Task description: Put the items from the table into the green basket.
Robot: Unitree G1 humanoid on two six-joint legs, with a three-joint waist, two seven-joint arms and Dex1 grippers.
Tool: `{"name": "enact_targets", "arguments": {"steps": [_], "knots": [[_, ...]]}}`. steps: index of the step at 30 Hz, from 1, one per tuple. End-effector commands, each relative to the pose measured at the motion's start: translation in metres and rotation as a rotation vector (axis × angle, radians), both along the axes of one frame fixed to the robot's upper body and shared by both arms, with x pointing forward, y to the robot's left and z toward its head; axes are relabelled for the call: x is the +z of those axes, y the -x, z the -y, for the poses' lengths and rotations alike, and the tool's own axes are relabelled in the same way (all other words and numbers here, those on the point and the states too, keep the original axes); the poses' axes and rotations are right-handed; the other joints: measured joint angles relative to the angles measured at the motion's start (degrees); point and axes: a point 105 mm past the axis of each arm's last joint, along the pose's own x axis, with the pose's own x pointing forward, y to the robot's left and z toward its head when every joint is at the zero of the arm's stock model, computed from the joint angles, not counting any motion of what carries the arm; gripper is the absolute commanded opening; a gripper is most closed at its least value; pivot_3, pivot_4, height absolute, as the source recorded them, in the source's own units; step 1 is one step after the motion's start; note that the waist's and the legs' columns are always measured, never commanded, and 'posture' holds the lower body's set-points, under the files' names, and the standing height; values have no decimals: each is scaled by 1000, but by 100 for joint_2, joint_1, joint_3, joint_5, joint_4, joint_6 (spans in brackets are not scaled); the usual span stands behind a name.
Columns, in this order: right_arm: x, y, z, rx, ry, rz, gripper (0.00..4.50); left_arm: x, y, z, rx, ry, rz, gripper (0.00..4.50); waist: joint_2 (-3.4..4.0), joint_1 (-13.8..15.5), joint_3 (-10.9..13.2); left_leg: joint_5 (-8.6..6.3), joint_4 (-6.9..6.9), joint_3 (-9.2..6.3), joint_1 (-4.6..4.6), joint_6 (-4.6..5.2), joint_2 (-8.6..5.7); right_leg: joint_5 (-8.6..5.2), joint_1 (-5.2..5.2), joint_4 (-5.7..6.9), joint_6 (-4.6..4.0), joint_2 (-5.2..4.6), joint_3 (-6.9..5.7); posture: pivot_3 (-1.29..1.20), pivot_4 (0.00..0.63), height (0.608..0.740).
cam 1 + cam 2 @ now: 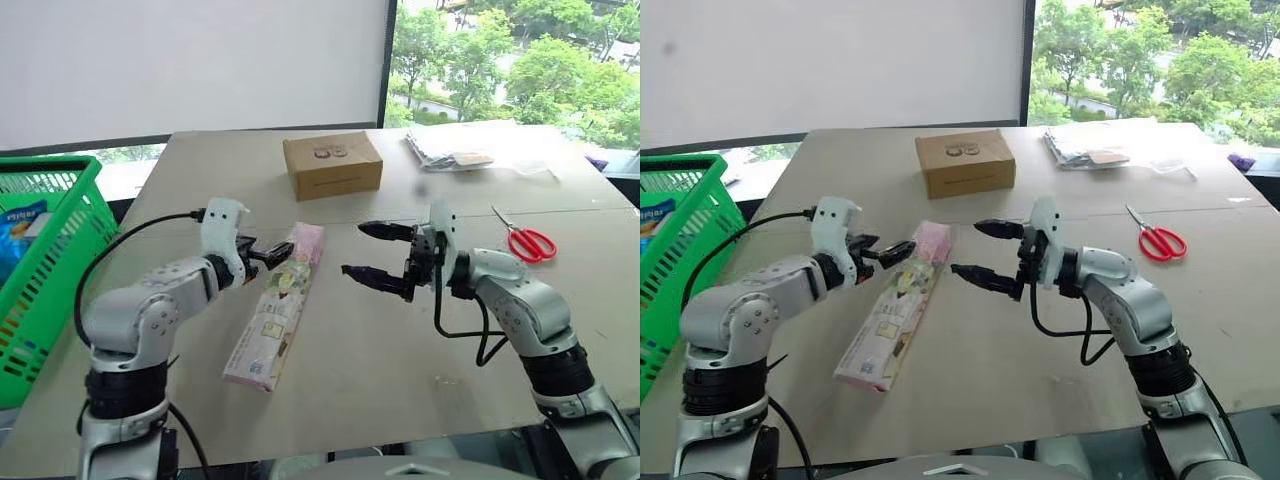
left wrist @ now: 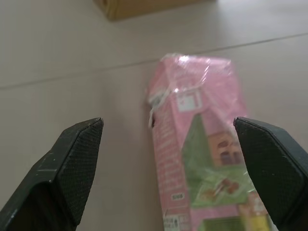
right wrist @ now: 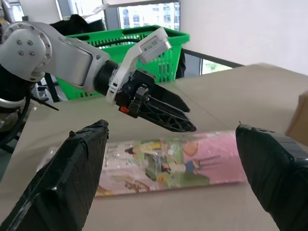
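While the pink carton [image 1: 277, 305] lies flat on the tabletop [image 1: 400, 350], both claws — left claw [image 1: 272, 254] above its far end, right claw [image 1: 378, 252] beside it — stand spread and empty; next comes closing on it, then carrying it to the green basket [image 1: 60, 250].

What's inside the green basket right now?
In the green basket, a blue-and-white printed package shows through the slotted wall. The basket's wall and the picture edge hide the rest.

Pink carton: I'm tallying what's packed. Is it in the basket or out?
Out. The pink carton lies flat on the table, apart from the green basket.
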Motion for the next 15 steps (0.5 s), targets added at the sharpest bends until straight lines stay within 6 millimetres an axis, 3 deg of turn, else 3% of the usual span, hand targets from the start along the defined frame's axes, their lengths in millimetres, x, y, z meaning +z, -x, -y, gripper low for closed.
{"name": "enact_targets", "arguments": {"steps": [1, 5, 11, 15], "knots": [[2, -2, 13, -77, 38, 67, 4500, -9, 6, 6, 48, -96, -19, 4471, 0, -8, 0, 0, 0, 2, 8, 0, -2, 0, 7, 0, 0, 0, 3, 35, 0, 724], [-5, 0, 22, -131, 57, 50, 4500, -17, 12, 10, 72, -107, -45, 4471, 13, -66, -1, -1, -2, 8, 69, 0, -2, -4, 59, -3, 1, 5, 10, 31, 0, 724], [-22, 5, 31, -142, 131, 29, 4500, -18, 18, 30, -5, -45, -71, 4471, 30, -151, -10, 1, 1, -2, 102, 1, -3, -13, 111, -32, 14, 54, 9, 19, 3, 724], [-22, 4, 32, -145, 133, 34, 4500, -23, 23, 33, -17, 2, -108, 4471, 36, -177, -11, 1, 0, 6, 105, 1, -4, -13, 111, -33, 14, 58, 18, 13, 5, 724]]}}
